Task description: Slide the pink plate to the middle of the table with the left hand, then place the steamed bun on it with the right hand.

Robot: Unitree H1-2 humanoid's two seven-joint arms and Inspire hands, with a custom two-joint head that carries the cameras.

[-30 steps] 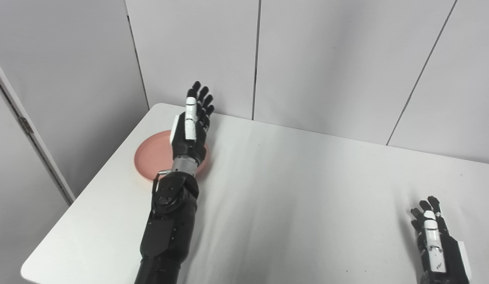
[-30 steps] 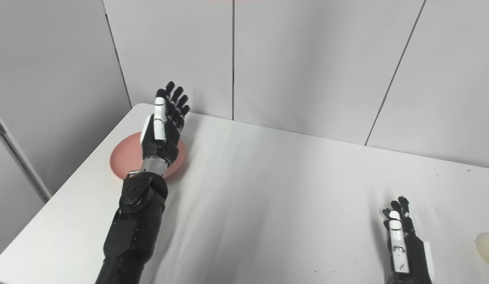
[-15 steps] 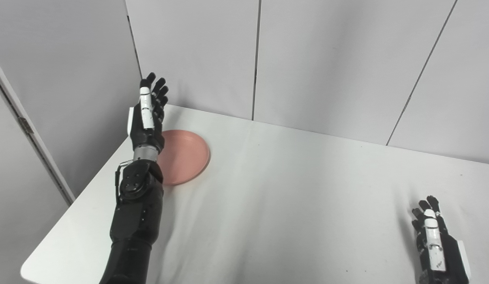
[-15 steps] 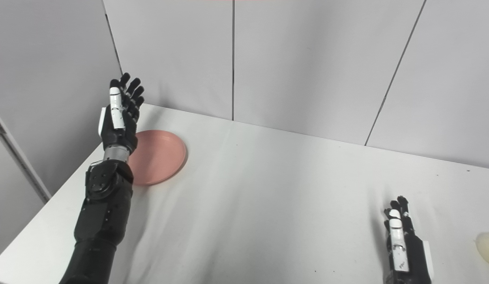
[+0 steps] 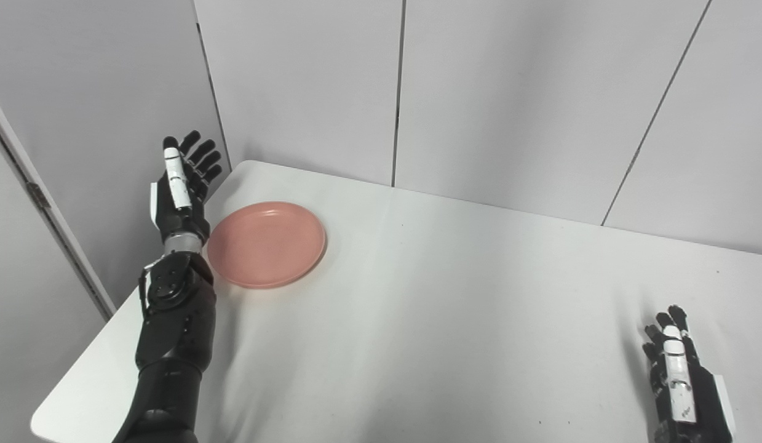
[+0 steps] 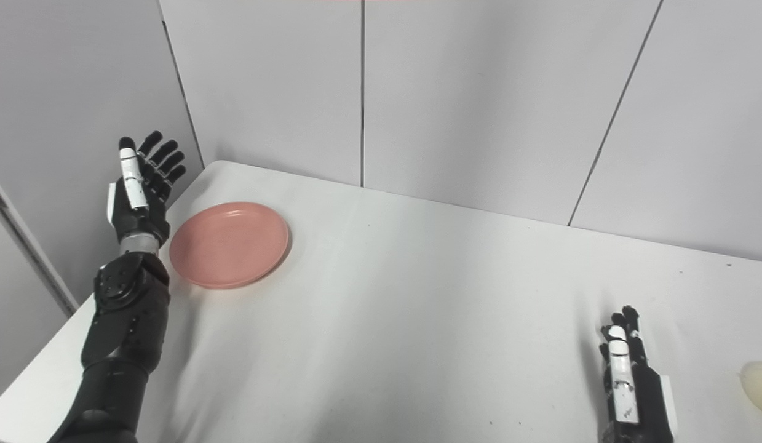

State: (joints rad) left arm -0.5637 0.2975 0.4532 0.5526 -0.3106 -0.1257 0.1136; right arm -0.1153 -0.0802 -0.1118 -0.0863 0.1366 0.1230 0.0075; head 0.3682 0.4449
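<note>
The pink plate lies flat near the table's far left corner, bare and fully in sight. My left hand is raised just left of it, over the table's left edge, open with fingers spread and apart from the plate. My right hand rests open near the front right of the table, holding nothing. A pale steamed bun shows only in the right eye view, cut by the right edge, a short way right of the right hand.
The white table spreads from the plate to the right hand. Grey wall panels stand close behind it and a wall runs along the left edge near the raised left hand.
My left hand has swung left from above the plate to beside it at the table's edge, uncovering the plate. The plate and the right hand have not moved.
</note>
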